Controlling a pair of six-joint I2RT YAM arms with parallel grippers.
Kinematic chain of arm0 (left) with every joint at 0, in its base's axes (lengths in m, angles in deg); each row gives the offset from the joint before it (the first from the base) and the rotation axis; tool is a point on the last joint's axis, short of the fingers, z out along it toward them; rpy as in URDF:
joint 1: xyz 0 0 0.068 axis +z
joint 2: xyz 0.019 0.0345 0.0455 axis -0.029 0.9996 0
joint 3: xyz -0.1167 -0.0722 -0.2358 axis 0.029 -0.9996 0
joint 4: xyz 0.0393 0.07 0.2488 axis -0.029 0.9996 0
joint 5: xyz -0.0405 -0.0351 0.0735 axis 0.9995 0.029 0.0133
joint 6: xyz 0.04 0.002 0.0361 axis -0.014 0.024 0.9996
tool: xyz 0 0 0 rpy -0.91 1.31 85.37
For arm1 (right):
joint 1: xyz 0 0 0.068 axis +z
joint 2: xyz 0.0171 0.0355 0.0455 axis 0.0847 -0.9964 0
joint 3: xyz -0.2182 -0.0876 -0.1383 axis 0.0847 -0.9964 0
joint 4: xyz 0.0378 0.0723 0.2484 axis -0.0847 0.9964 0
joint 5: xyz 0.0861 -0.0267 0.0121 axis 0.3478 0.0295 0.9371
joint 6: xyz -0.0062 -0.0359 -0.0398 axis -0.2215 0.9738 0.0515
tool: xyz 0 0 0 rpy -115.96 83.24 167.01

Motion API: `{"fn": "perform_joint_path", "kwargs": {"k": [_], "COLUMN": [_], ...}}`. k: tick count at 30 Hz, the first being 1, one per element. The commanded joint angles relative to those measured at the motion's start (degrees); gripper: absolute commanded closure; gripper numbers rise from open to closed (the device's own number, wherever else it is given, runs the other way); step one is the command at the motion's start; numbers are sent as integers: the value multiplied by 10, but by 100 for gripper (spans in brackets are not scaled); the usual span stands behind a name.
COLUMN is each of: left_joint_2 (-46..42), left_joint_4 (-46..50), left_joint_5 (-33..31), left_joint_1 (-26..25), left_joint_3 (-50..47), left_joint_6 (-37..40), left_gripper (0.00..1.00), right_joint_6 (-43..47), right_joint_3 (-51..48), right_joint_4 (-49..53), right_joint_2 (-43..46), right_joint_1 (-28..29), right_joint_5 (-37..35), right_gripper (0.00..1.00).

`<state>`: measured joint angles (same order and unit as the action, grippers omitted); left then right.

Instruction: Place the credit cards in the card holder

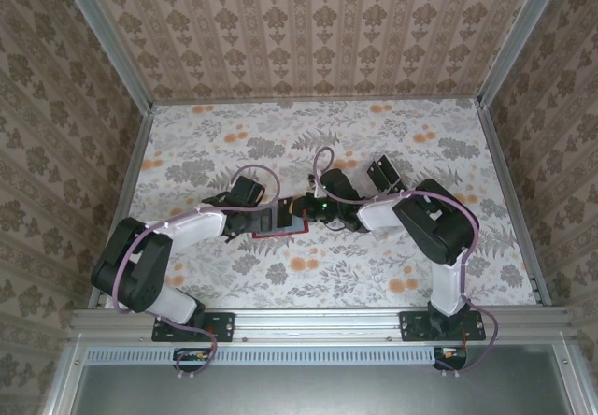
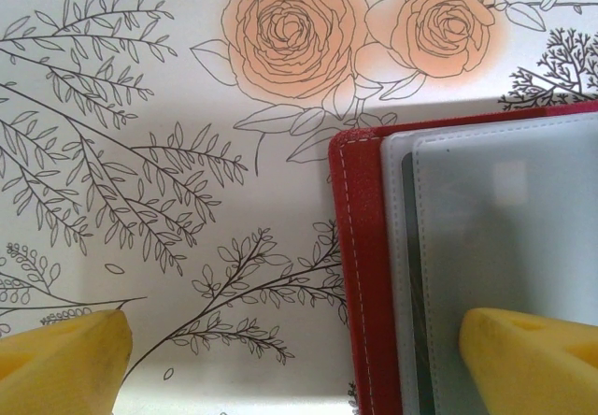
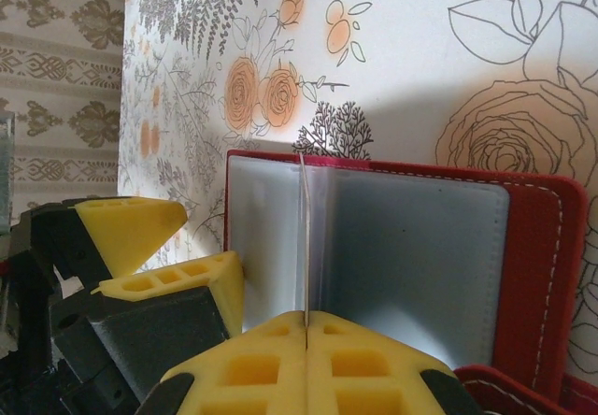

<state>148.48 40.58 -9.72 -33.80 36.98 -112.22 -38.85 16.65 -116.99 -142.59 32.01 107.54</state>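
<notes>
Two things could go wrong from here, as I judge it. The black credit card [image 3: 304, 237] pinched upright by the right pincer [image 3: 306, 333] could bend if that arm drags sideways. The small red folding card holder with clear plastic sleeves [image 3: 537, 275] could also slide or flop shut on the floral-printed tablecloth [image 2: 140, 153], since just one yellow fingertip [image 2: 528, 359] of the left pincer [image 2: 299, 364] sits over it, and I cannot tell whether it presses down. The holder lies open and flat at mid-table, between the two arms. The right pincer's yellow jaws are pressed together on the card, which stands edge-on over the open holder. The left pincer is spread wide and grips nothing, with one tip above a sleeve and the other over bare cloth beside the holder's stitched edge. A dark strip [image 2: 407, 247] behind one sleeve may be one of the flat black credit cards, but too little shows.
</notes>
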Motion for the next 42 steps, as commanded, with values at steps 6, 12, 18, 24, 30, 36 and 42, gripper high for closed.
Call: {"fn": "perform_joint_path", "kwargs": {"k": [6,12,18,24,30,36,42], "left_joint_2": [2,4,4,5,8,11,14], "left_joint_4": [35,37,37,40,39,39,38], "left_joint_5": [-8,-11,-11,-11,-11,-12,-13], "left_joint_1": [5,5,5,4,4,5,4], "left_joint_3": [-13,-12,-11,-9,-9,-7,-7], "left_joint_6": [-7,-8,-9,-9,-10,-9,-9], "left_gripper": [0,0,0,0,0,0,0], "right_joint_6": [-39,-43,-41,-34,-30,-33,-35], "right_joint_3": [-21,-27,-48,-66,-53,-43,-33], "right_joint_4": [-65,-75,-80,-73,-61,-63,-66], "right_joint_2": [-27,-30,-22,-8,-13,-25,-32], "right_joint_1": [-9,-10,-20,-31,-31,-29,-23], "right_joint_5": [31,41,36,26,31,39,49], "right_gripper": [100,100,100,100,100,100,100]}}
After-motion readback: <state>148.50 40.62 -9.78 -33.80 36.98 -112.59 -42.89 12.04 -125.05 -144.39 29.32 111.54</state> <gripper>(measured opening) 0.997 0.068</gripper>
